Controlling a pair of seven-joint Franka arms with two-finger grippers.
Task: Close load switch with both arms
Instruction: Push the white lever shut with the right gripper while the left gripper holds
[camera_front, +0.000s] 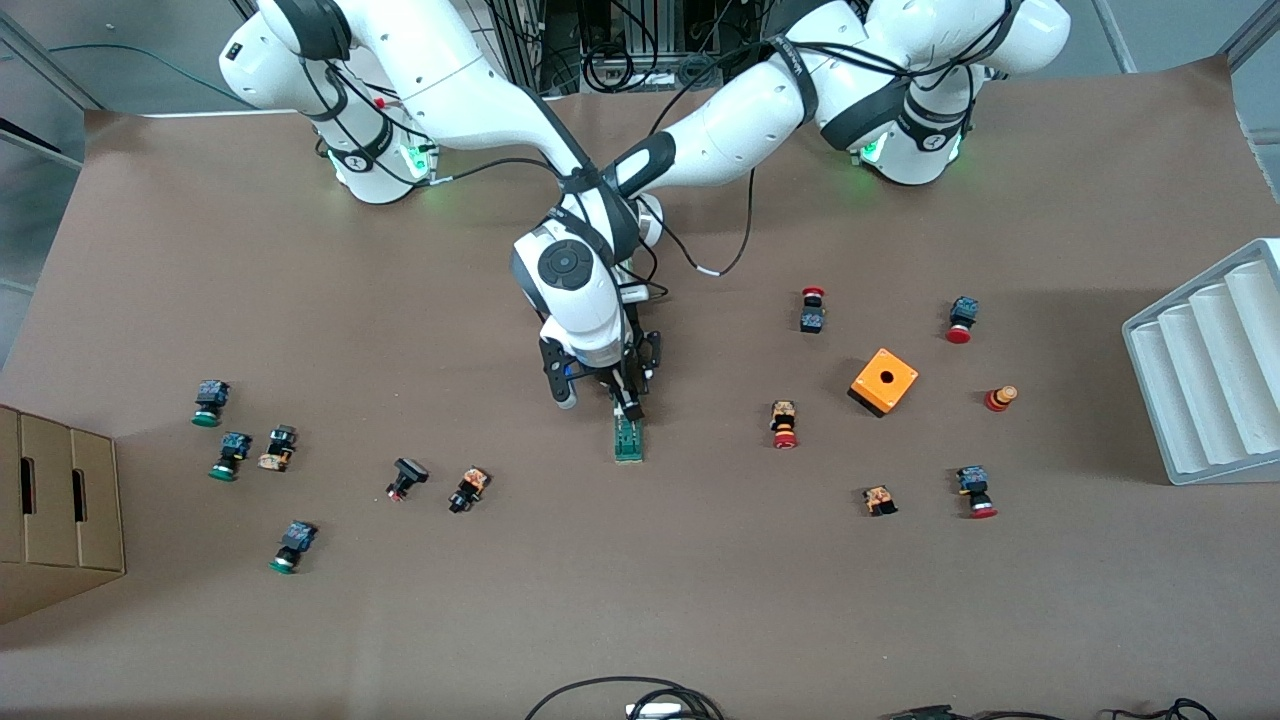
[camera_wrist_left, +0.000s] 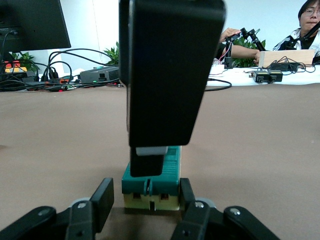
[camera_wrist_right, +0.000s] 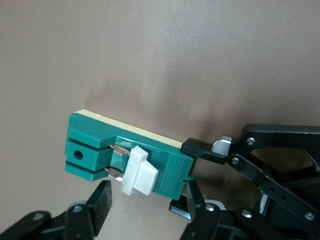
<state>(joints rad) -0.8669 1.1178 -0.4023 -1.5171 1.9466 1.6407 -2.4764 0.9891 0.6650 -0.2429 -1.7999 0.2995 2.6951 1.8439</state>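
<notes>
Load switch (camera_front: 628, 440) lies flat on the brown bench (camera_front: 700, 600), about mid-bench, nearer the front camera than both arm bases. Both arms have converged over it; the reach phase looks done.

Left claw (camera_wrist_left: 145, 202): fingers (camera_wrist_left: 102, 200) are part open on the two sides of the green block at its end, not yet pinching it. Judged as getting ready for the bracing grip that keeps the block from sliding.

Right claw (camera_wrist_right: 145, 205): sits over the block's middle, fingers part open, one on either side of the white handle (camera_wrist_right: 139, 171). One finger (camera_wrist_right: 102, 200) stands just clear of the handle; the other (camera_wrist_right: 187, 200) is close against the green body. No firm grip on the handle visible yet.

The white handle stands proud of the green body, metal contacts showing beside it, so the switch reads as not yet closed.

Left to do, as judged: right claw bears on the handle and presses it home while the left one holds the block steady.

Push buttons and orange box (camera_front: 884, 381) lie well apart, untouched.
</notes>
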